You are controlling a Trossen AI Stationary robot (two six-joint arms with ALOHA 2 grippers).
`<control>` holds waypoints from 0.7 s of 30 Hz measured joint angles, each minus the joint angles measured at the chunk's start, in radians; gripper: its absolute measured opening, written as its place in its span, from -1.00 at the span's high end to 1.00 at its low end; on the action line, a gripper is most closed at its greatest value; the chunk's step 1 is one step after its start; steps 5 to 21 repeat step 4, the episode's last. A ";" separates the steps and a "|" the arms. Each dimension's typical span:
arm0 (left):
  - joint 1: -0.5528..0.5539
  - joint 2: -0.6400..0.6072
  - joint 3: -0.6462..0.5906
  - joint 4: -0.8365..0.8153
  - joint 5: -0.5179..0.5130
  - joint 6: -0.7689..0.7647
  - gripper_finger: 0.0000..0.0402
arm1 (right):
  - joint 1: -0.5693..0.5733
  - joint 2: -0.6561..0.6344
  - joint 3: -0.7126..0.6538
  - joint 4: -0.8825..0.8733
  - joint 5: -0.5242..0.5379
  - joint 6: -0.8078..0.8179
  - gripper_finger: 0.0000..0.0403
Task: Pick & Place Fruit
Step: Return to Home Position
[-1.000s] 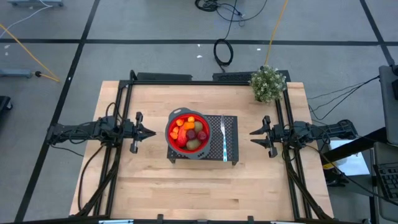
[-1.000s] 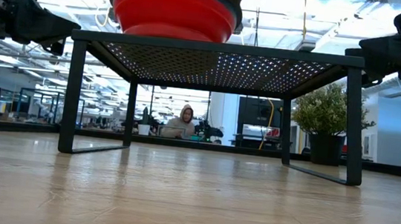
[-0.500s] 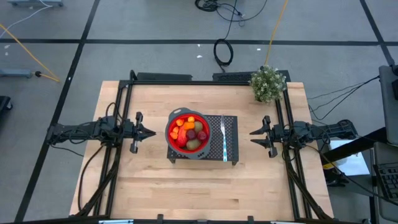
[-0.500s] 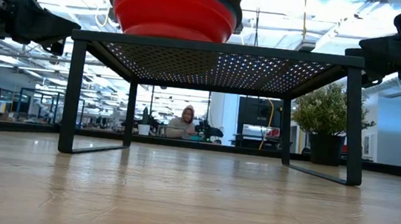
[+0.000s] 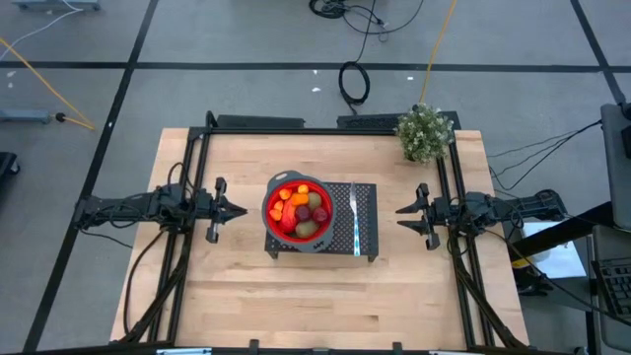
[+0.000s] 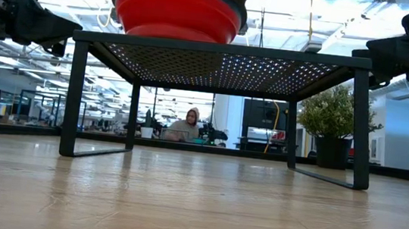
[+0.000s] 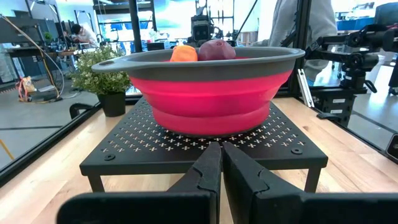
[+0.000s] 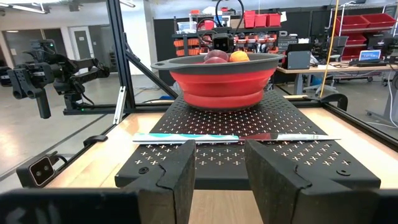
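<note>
The fruit [image 5: 301,209], orange, dark red and brown pieces, lies in a red bowl with a grey rim [image 5: 298,209]. The bowl stands on a black perforated rack [image 5: 363,234] at the table's middle. In the wrist views an orange and a dark red piece [image 7: 214,50] show above the bowl's rim [image 8: 214,63]. My left gripper [image 5: 243,209] hovers shut to the left of the rack, its fingers [image 7: 219,163] pointing level at the bowl. My right gripper [image 5: 399,216] hovers open to the right of the rack, nothing between its fingers.
A thin pale-handled utensil [image 5: 353,215] lies on the rack beside the bowl, toward my right gripper [image 8: 217,163]. A leafy potted plant [image 5: 425,132] stands at the table's far right corner. Black frame rails [image 5: 197,148] run along the table's left, right and far edges.
</note>
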 joint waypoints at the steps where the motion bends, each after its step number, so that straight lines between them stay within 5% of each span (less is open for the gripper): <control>1: 0.000 0.000 0.000 0.000 0.000 0.000 0.90 | 0.000 0.000 0.000 0.000 0.000 0.000 0.35; 21: 0.000 0.000 0.000 0.000 0.000 0.000 0.90 | 0.000 0.000 0.000 0.000 0.000 0.000 0.35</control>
